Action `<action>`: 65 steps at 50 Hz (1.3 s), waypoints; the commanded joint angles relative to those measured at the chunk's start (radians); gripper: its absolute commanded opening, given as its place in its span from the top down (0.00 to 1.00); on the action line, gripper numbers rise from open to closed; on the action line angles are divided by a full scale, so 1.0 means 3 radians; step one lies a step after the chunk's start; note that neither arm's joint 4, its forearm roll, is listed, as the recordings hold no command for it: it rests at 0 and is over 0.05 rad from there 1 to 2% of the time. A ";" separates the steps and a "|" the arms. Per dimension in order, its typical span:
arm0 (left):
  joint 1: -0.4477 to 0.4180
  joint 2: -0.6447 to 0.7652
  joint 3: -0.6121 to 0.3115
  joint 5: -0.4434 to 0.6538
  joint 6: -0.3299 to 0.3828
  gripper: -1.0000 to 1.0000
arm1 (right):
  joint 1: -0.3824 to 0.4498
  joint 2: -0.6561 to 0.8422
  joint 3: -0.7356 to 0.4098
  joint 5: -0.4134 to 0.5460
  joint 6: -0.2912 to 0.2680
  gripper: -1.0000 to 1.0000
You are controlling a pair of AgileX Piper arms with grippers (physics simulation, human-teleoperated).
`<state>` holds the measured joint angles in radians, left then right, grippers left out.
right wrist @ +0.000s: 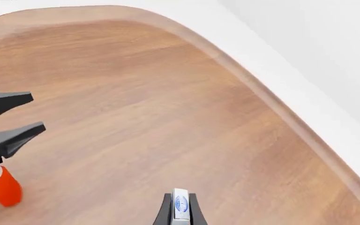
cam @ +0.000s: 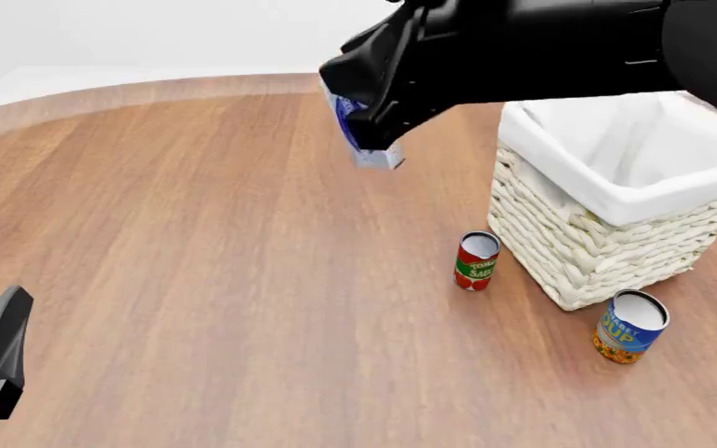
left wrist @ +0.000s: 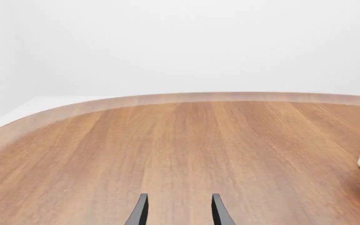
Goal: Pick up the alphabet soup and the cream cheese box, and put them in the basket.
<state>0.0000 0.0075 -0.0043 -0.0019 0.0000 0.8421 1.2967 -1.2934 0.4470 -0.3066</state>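
Above the smooth wooden desk [cam: 184,243], right fingers [right wrist: 162,212] pinch the flat cream cheese box [cam: 356,131]; left fingers [left wrist: 140,212] spread, far from the woven basket [cam: 583,243].

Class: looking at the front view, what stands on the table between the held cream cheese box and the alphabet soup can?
In the front view, the tomato sauce can and the basket's near corner lie between the cream cheese box and the alphabet soup.

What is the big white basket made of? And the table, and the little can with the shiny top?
The basket looks like woven wicker, cream-white, with chunky plaited strands; a white cloth liner folds over its rim. The table looks like smooth brown wood with streaky grain, though this is a simulator render. The soup can seems metal, going by its pale silvery top, with a blue and orange label.
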 commanded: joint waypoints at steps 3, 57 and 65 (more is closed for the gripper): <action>0.0000 0.0000 0.0000 0.0000 0.0000 0.00 | -0.0326 0.0274 -0.0307 0.0043 0.0089 1.00; 0.0000 0.0000 0.0000 0.0000 0.0000 0.00 | -0.1158 0.0112 -0.0215 0.0127 0.0163 1.00; 0.0000 0.0000 0.0000 0.0000 0.0000 0.00 | -0.1310 0.0088 -0.0249 0.0168 0.0161 1.00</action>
<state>0.0000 0.0075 -0.0043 -0.0019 0.0000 0.4993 1.3360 -1.3533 0.4868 -0.2665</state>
